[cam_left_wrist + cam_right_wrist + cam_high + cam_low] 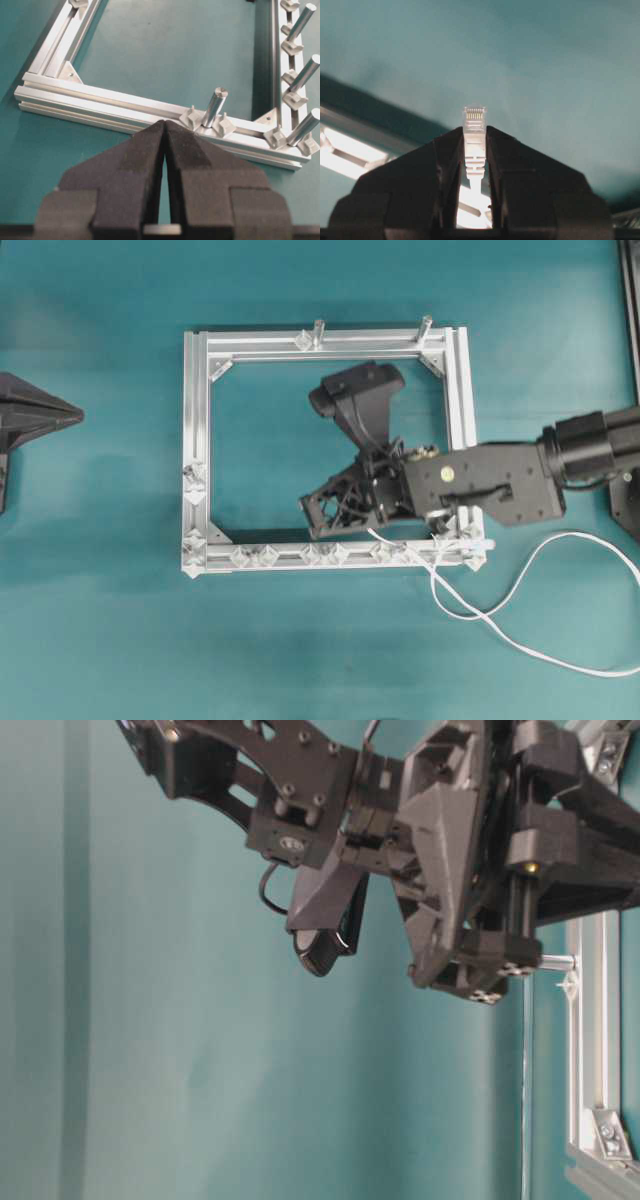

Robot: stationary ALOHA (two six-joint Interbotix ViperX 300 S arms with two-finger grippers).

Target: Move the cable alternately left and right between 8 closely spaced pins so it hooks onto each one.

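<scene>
The white cable [470, 612] runs from my right gripper [310, 518] over the frame's bottom bar, then loops across the table to the right edge. In the right wrist view that gripper [474, 134] is shut on the cable's plug [474, 116], whose clear tip pokes out past the fingertips. It hovers inside the frame, just above the bottom bar, where several small whitish pins [268, 556] stand in a row. My left gripper [165, 123] is shut with nothing in it, on the near side of a bar that carries two pins [191, 118]. Overhead it sits at the far left [60, 417].
The silver aluminium frame [197, 410] lies flat on the teal table. Two slim cylindrical posts [318, 332] rise from its top bar, and more pins sit on the left bar [192, 480]. A post [215, 106] stands close ahead of the left fingertips.
</scene>
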